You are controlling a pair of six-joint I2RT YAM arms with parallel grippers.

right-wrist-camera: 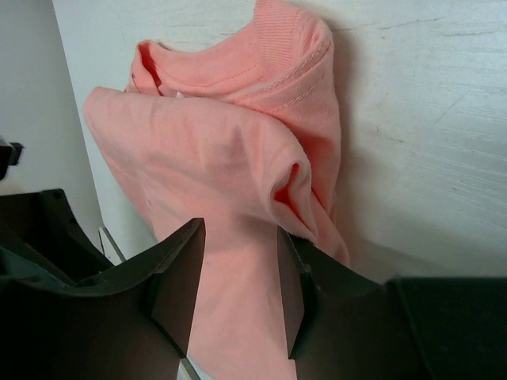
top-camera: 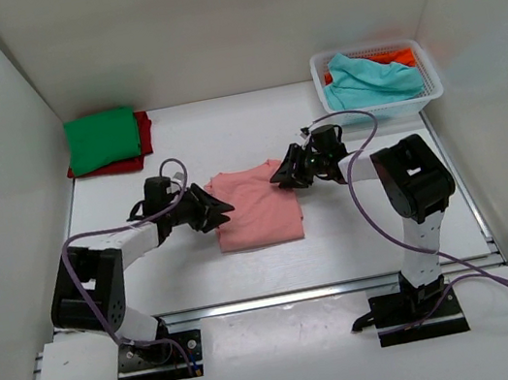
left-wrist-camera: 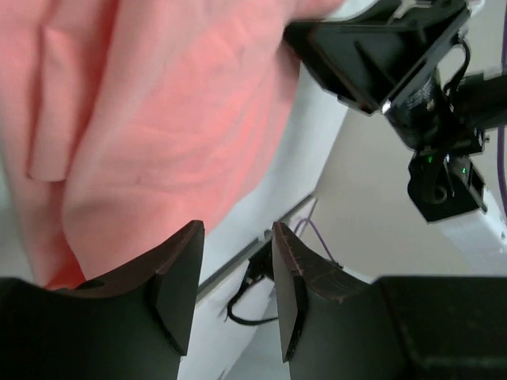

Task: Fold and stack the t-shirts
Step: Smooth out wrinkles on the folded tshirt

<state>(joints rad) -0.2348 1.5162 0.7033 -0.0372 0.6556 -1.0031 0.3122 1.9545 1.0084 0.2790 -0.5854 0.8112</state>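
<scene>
Now | left pincer ajar, empty | right pincer ajar over pink t-shirt

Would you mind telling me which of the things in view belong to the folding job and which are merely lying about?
Part of the job:
salmon-pink t-shirt, between the arms
green t-shirt, folded on top of the red t-shirt
teal t-shirt and orange t-shirt, in the basket

Merely lying about:
white lattice basket itself

The salmon-pink t-shirt is plain. Others: green t-shirt, red t-shirt, teal t-shirt, seemingly an orange t-shirt. The basket is white.
</scene>
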